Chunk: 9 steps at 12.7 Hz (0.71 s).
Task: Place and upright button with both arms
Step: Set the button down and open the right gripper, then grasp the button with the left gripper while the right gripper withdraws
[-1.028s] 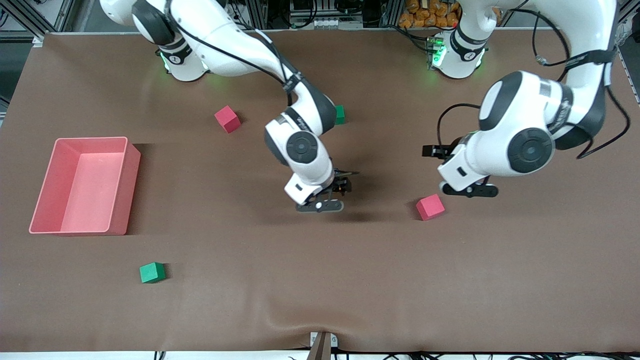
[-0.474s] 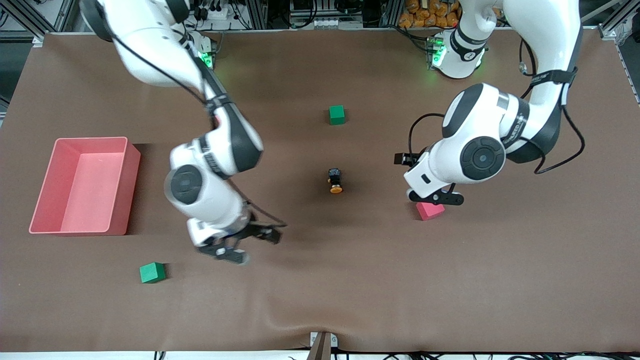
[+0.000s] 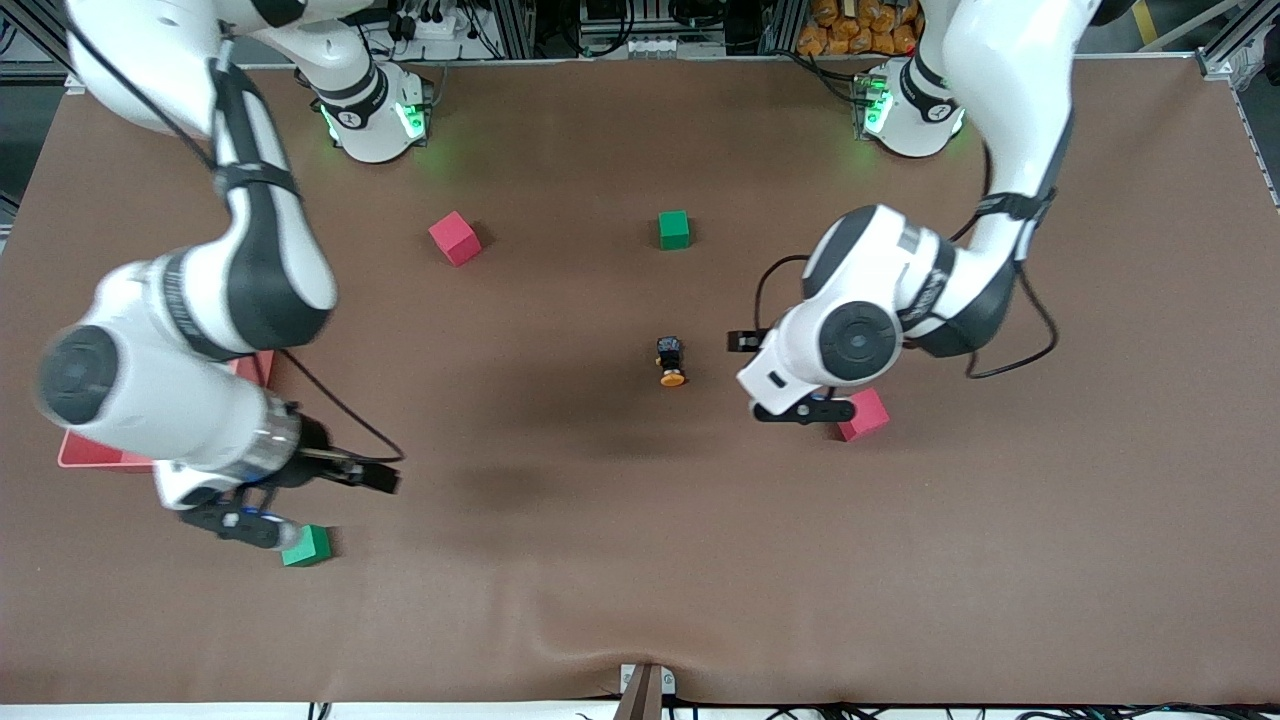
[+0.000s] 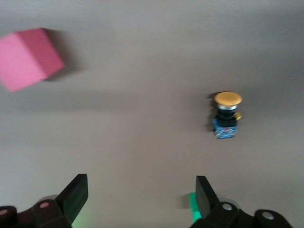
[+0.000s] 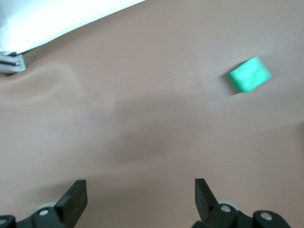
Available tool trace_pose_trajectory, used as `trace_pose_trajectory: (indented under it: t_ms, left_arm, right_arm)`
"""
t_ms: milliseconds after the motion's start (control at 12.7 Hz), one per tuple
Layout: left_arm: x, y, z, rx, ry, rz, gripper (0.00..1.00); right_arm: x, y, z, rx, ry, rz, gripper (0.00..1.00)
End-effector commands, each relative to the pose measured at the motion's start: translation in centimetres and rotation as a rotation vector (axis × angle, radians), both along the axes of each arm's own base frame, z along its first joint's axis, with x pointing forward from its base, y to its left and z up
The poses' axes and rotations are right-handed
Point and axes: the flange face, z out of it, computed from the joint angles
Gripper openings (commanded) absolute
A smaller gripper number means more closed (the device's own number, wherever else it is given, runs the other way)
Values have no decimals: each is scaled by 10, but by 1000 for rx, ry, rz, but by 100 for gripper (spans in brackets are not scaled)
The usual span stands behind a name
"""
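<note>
Button (image 3: 671, 362) lies on its side near the middle of the table (image 3: 640, 560), orange cap pointing toward the front camera, with nothing touching it. I have the left gripper (image 3: 790, 410) hovering just beside it toward the left arm's end, over the nearer red cube (image 3: 864, 415); its fingers (image 4: 76, 195) are spread wide and hold nothing, and in the left wrist view the button (image 4: 226, 115) sits to the upper right, outside the gap between them. The right gripper (image 3: 245, 522) is well away at the right arm's end, over the nearer green cube (image 3: 307, 546) beside the pink bin (image 3: 85, 452), also wide open and empty.

My worry is the button's size: if I close off-centre, I expect the round cap to roll or squirt out. I could also clip the red cube on the way down. Once stood up, it may well topple.
</note>
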Motion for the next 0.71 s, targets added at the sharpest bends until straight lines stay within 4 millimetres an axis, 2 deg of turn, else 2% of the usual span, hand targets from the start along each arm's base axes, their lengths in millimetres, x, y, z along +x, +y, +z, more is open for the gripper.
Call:
trace_pose_trajectory:
  t_ms: [0, 158, 395, 474, 632]
  left_arm:
    - [3, -24, -28, -45, 37, 75, 100]
    - [0, -33, -45, -66, 63, 90, 100]
    - [3, -40, -62, -119, 84, 133, 100]
    - [-1, -52, -67, -126, 78, 125, 100]
    - [-2, -66, -81, -123, 77, 134, 100]
  right_arm:
    - [-15, -40, 29, 49, 16, 16, 100]
    - [-27, -56, 50, 49, 41, 13, 100]
    - [-54, -70, 91, -33, 70, 14, 100]
    - [-69, -72, 106, -51, 69, 15, 100]
    - [-109, -62, 129, -97, 53, 37, 100]
